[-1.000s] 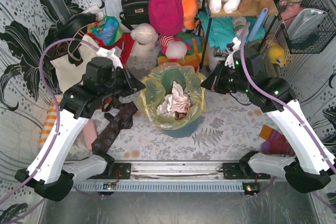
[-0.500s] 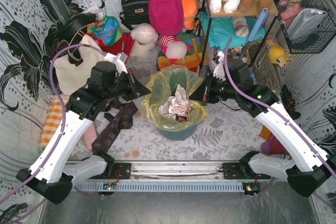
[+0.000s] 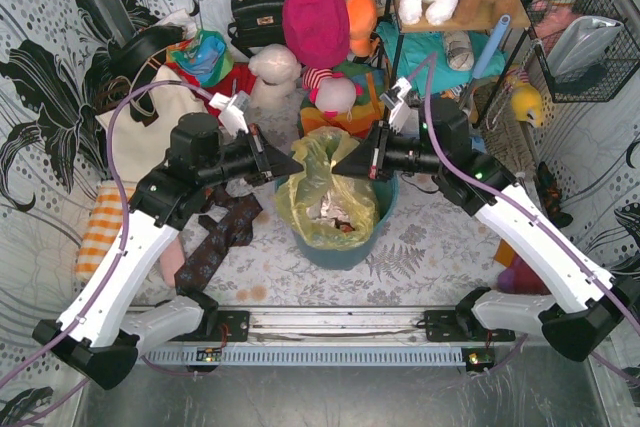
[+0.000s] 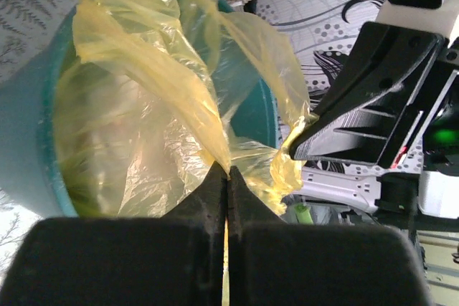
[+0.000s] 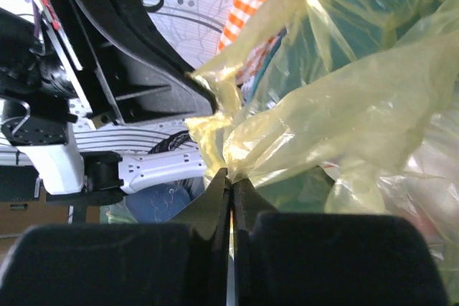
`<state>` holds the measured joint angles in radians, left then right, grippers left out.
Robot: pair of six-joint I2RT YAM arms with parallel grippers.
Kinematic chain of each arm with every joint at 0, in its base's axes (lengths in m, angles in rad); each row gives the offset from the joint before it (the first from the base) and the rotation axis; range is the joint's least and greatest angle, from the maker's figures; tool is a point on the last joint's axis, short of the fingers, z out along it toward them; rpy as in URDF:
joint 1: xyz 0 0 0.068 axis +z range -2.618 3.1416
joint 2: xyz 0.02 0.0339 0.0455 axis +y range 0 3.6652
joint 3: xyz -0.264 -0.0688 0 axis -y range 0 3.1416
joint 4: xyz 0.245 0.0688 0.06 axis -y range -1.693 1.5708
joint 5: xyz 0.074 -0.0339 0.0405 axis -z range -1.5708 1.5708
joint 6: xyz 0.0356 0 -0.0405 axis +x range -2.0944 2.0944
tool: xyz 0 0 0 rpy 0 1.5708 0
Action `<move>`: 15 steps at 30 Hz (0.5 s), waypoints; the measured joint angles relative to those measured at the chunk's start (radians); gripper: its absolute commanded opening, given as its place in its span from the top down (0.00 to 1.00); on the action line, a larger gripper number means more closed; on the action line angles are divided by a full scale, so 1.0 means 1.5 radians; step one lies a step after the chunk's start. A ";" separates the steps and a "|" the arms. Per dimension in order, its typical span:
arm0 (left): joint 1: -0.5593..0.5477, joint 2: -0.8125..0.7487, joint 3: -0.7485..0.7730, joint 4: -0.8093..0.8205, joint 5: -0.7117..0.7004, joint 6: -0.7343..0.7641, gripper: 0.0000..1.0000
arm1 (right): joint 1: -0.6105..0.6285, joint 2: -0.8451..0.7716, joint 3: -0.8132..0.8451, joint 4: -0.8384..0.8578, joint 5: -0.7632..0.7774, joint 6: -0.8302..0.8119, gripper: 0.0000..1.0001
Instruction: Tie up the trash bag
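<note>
Fingers (image 4: pixel 204 202) of your left gripper (image 4: pixel 227 171) are pinched tight on a fold of the trash bag (image 4: pixel 165 84). Those of your right gripper (image 5: pixel 229 175) are clamped on the opposite fold. From overhead, the two tips face each other just above the mouth of the teal bin (image 3: pixel 338 249), close together but not touching.

Your counter (image 3: pixel 430 247), covered in a fern-print sheet, carries the bin near its middle. A cream tote bag (image 3: pixel 140 137) stands behind the bin and well to its left. A dark patterned cloth (image 3: pixel 220 237) lies flat just left of the bin.

The bin stands upright, and its teal wall shows below and beside the plastic. The thin yellow-green bag sits inside it. The bag's upper edges are drawn up out of the rim and gathered toward the centre, so the mouth is narrowed over the bin's opening. In your left wrist view the film runs taut from the bin's inner wall up to the pinch. In your right wrist view a crumpled corner of film hangs at the tip of the left gripper.

Crumpled white paper (image 3: pixel 330 210) shows through the plastic low inside the bin.
</note>
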<state>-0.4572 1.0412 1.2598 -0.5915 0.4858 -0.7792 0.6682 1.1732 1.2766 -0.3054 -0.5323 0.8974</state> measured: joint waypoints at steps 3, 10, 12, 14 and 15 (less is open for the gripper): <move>0.000 -0.001 0.001 0.018 0.016 -0.010 1.00 | 0.000 0.018 0.040 -0.002 0.005 -0.001 1.00; 0.000 -0.004 0.039 0.021 0.000 -0.012 1.00 | 0.000 0.036 0.175 -0.057 0.080 -0.039 1.00; 0.000 -0.005 0.059 0.020 -0.016 -0.010 1.00 | 0.000 0.036 0.212 -0.087 0.112 -0.058 1.00; 0.000 -0.006 0.083 0.019 -0.038 -0.006 1.00 | 0.000 0.036 0.247 -0.118 0.145 -0.076 1.00; 0.000 -0.006 0.095 0.019 -0.051 -0.003 1.00 | 0.000 0.036 0.264 -0.135 0.163 -0.087 1.00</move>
<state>-0.4572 1.0317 1.4025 -0.5636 0.4091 -0.7834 0.6682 1.2278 1.6733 -0.5072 -0.2886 0.7670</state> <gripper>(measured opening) 0.010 0.003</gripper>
